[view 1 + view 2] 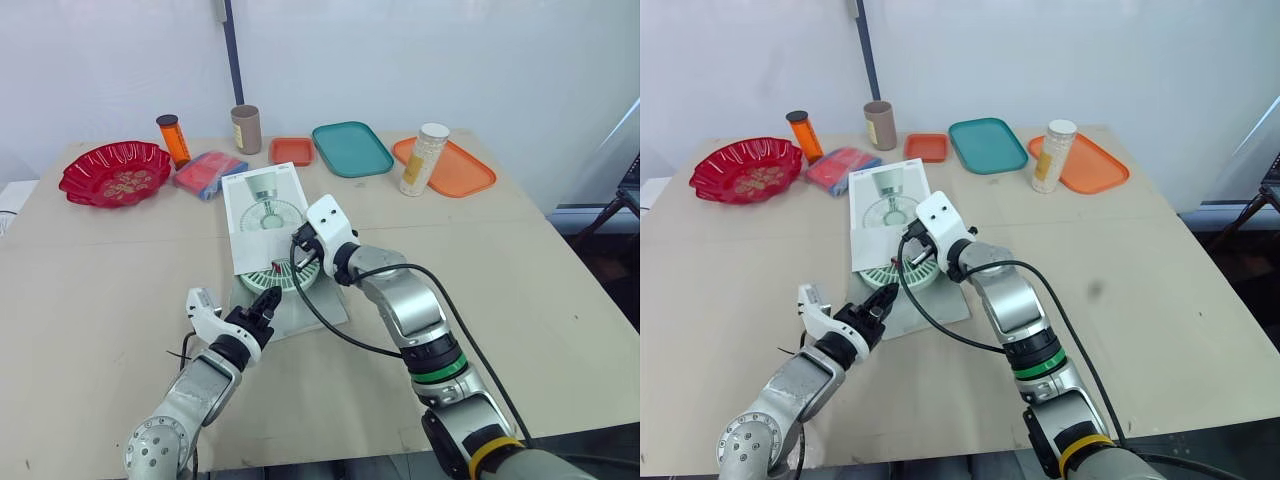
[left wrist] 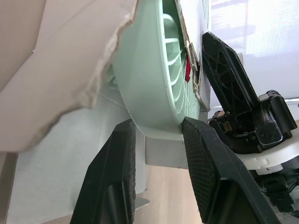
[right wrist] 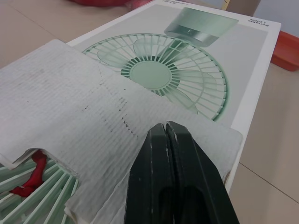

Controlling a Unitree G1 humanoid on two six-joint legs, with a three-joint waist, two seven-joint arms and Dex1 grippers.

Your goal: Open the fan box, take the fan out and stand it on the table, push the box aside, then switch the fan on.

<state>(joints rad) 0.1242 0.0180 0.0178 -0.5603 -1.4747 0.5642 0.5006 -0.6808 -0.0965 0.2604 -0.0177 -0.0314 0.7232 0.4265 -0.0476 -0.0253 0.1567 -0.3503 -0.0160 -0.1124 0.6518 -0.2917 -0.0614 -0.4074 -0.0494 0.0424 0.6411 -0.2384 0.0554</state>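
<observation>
On the table (image 1: 500, 280), left gripper (image 1: 266, 300) clamps the fan (image 2: 149, 70); right gripper (image 3: 166, 127), closed, touches the box flap (image 3: 70, 93).

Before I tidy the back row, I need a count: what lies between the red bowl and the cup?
An orange bottle and a red-and-blue packet, as both eye views show.

Red bowl (image 1: 82, 170), bottle (image 1: 174, 140), cup (image 1: 246, 129), pkt (image 1: 209, 173), sm. orange tray (image 1: 291, 151), teal tray (image 1: 351, 148), canister (image 1: 424, 160) by lg. tray (image 1: 470, 172).

Small print (image 3: 258, 21) on the fan box (image 3: 196, 70) — illegible.
</observation>
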